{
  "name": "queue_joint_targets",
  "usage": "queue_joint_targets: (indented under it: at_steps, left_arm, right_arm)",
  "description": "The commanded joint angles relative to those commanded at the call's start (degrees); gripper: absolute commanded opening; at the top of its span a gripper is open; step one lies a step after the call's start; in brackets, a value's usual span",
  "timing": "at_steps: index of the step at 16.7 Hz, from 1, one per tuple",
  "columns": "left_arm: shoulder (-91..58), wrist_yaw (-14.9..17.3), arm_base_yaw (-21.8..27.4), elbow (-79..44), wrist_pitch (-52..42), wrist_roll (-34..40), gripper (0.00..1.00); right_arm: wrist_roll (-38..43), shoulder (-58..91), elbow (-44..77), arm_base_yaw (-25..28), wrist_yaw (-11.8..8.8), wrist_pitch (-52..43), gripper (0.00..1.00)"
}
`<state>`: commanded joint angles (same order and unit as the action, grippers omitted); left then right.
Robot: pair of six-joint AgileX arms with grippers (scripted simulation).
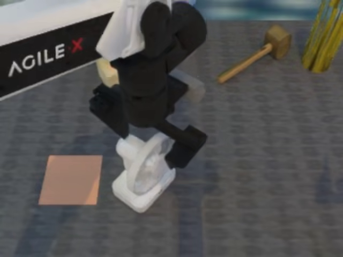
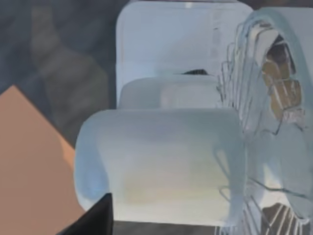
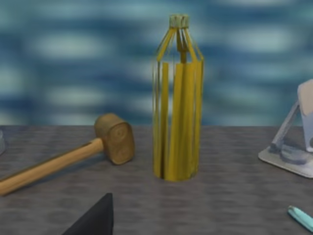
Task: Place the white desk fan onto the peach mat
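The white desk fan (image 1: 143,179) stands upright on the table, its base just right of the peach mat (image 1: 71,179) and clear of it. My left gripper (image 1: 147,134) hangs right over the fan, open, with its fingers either side of the motor housing. In the left wrist view the housing (image 2: 161,161) fills the picture, with the grilled cage (image 2: 266,98) beside it, one black fingertip (image 2: 98,218) by the housing's end and a corner of the mat (image 2: 29,161). My right gripper (image 3: 156,230) stays parked off to the right, open and holding nothing.
A wooden mallet (image 1: 257,53) lies at the back right, next to a tall yellow bottle (image 3: 177,103). A white stand (image 3: 293,142) and a teal item (image 3: 301,218) sit near the right arm. A cream box (image 1: 106,72) is partly hidden under the left arm.
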<state>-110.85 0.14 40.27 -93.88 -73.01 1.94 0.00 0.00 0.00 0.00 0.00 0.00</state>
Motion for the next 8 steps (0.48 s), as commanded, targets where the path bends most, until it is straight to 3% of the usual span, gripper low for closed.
queue_joint_targets:
  at_steps: [4, 8]
  left_arm:
    - [0.0, 0.0, 0.0, 0.7, 0.7, 0.0, 1.0]
    - [0.0, 0.0, 0.0, 0.7, 0.7, 0.0, 0.7]
  right_arm:
    - [0.0, 0.0, 0.0, 0.0, 0.0, 0.0, 1.0]
    - [0.0, 0.0, 0.0, 0.0, 0.0, 0.0, 1.0]
